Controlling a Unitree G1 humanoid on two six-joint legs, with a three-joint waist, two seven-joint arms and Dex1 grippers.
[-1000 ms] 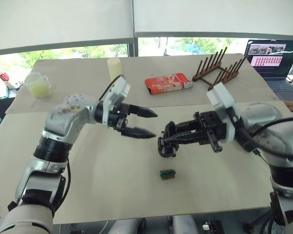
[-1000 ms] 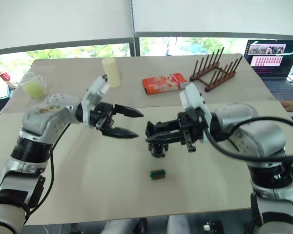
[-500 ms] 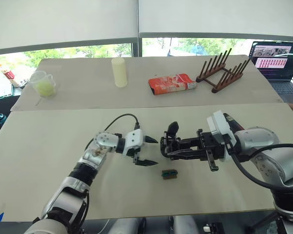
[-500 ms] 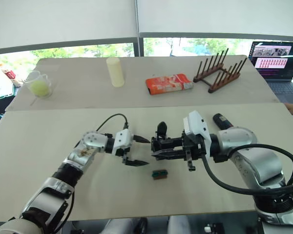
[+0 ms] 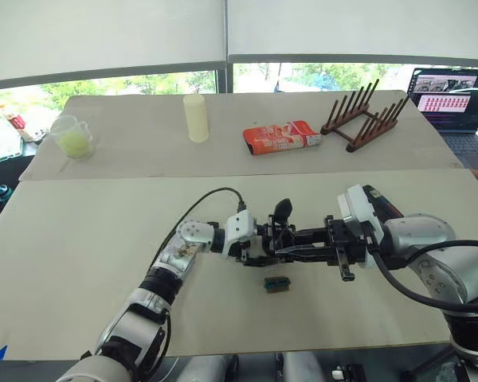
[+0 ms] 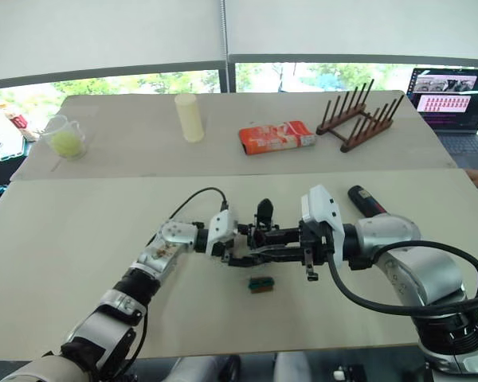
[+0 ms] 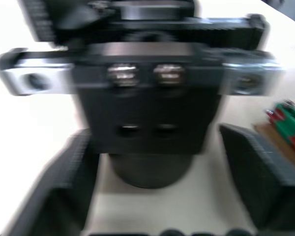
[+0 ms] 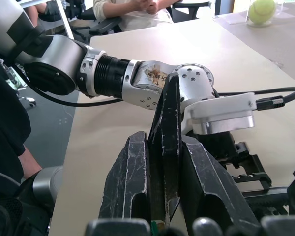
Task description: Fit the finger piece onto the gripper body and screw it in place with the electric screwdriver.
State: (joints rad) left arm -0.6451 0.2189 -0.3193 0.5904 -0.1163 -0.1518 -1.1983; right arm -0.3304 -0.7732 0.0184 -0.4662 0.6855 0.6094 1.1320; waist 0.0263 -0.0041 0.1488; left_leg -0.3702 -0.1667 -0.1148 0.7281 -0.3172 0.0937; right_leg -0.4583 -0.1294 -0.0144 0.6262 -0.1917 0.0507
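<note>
At table centre, the right gripper [image 8: 162,196] is pinching the rigid, light finger piece [image 8: 166,147] tight, while the left gripper [image 7: 152,196], fingers spread, is straddling the stiff gripper body [image 7: 147,113], best gripped at its base; a green block [image 5: 276,283] lies at six o'clock.

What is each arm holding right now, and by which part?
The right gripper has its jaws shut on the finger piece, clamping its wide lower end so the point sticks out. The left gripper holds nothing: its jaws stand open on either side of the gripper body.
</note>
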